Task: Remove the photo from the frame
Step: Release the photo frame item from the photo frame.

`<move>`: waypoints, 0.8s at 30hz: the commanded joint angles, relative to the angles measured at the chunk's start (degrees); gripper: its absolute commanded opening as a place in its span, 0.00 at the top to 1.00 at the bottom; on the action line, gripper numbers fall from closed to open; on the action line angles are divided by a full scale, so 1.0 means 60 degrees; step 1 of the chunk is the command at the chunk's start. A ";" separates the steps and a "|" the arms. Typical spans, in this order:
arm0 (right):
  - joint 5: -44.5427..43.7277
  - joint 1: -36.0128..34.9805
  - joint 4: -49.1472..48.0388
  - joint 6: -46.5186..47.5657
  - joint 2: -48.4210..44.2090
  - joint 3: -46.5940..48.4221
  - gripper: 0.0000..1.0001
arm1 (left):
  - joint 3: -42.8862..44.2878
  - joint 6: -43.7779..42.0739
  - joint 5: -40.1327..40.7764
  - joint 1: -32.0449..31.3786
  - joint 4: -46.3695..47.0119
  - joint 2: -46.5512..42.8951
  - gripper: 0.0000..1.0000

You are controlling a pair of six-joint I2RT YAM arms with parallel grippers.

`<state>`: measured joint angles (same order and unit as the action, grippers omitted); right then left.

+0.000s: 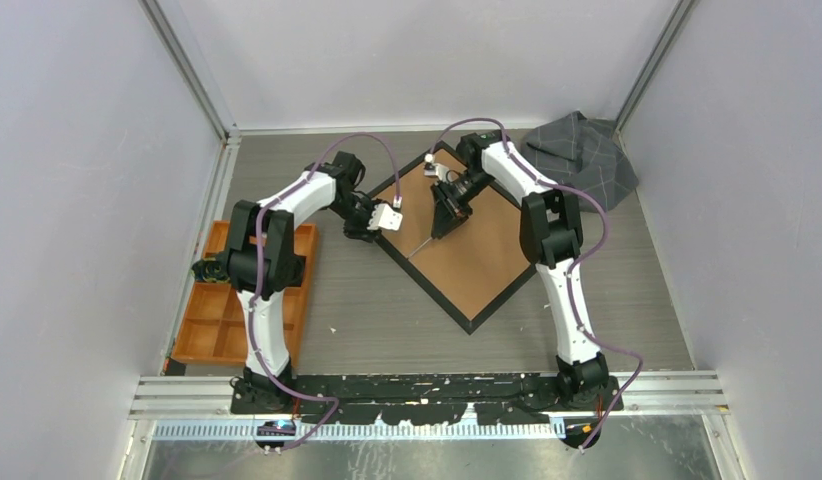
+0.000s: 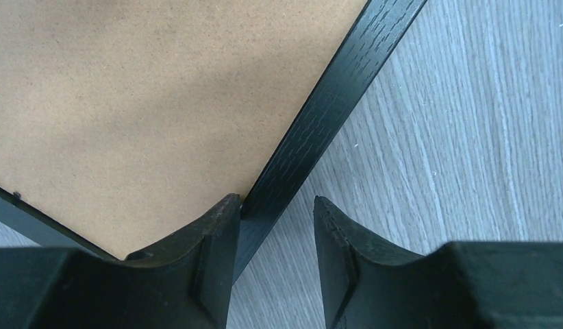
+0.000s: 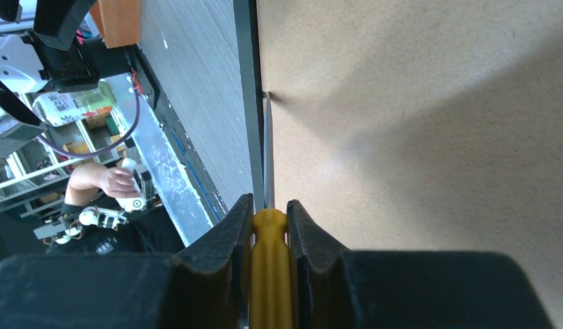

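The photo cannot be seen in any view. Going by the task, it presumably lies beneath the plain brown backing board (image 2: 148, 110), face down against the tabletop.

That board fills the large rectangular frame with the thin black border (image 1: 474, 262). The frame lies back-up and turned like a diamond on the grey wood-grain tabletop (image 1: 387, 310).

The right gripper (image 3: 268, 205) has its jaws closed on the yellow-handled tool (image 3: 270, 267). The tool's thin metal blade (image 3: 268, 151) slants down across the board to the border, pointing toward a small dark tab (image 3: 264, 94) at the board's edge.

The left gripper (image 2: 275, 205) straddles the border near a corner with its jaws partly open and holding nothing. One finger sits on the board side against the border's inner edge, and the other hangs over the tabletop, apart from the border.

An orange compartment tray (image 1: 242, 300) sits well to the left, and a crumpled grey cloth (image 1: 582, 155) lies at the far right corner.

The main risks:
- **Frame sliding:** the frame could slide or spin when the blade levers, because the left jaws are not clamped on it.
- **Blade slipping:** the slender blade could skate off the tab and gouge the board.
- **Photo damage:** driven too deep, the blade could crease the photo underneath.
- **Tool twisting:** the handle might twist between the jaws under side load.
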<state>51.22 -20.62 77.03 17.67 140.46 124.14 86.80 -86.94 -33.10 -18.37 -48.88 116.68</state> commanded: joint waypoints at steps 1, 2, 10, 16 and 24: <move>-0.0546 -0.0075 0.1065 0.0823 0.0312 0.0677 0.99 | -0.0452 0.0588 -0.0281 -0.0102 -0.1038 0.0120 0.57; -0.0553 -0.0078 0.1187 0.0893 0.0356 0.0770 0.99 | -0.0449 0.0647 -0.0265 -0.0102 -0.1030 0.0113 0.57; -0.0134 -0.0102 0.0828 0.0734 0.0307 0.0371 0.99 | -0.0481 0.1298 -0.0247 -0.0130 -0.0847 0.0115 0.58; -0.0228 -0.0080 -0.0995 -0.0541 0.0019 -0.0100 0.99 | -0.0877 0.1389 -0.0362 -0.0234 -0.0702 -0.0062 0.58; -0.0263 -0.0033 -0.0774 -0.0448 0.0150 0.0217 0.99 | -0.1167 0.1518 -0.0331 -0.0249 -0.0472 -0.0212 0.58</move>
<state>53.10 -20.38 77.69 14.55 142.04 123.98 82.87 -80.86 -33.69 -18.74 -43.75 114.45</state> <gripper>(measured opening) 0.245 0.423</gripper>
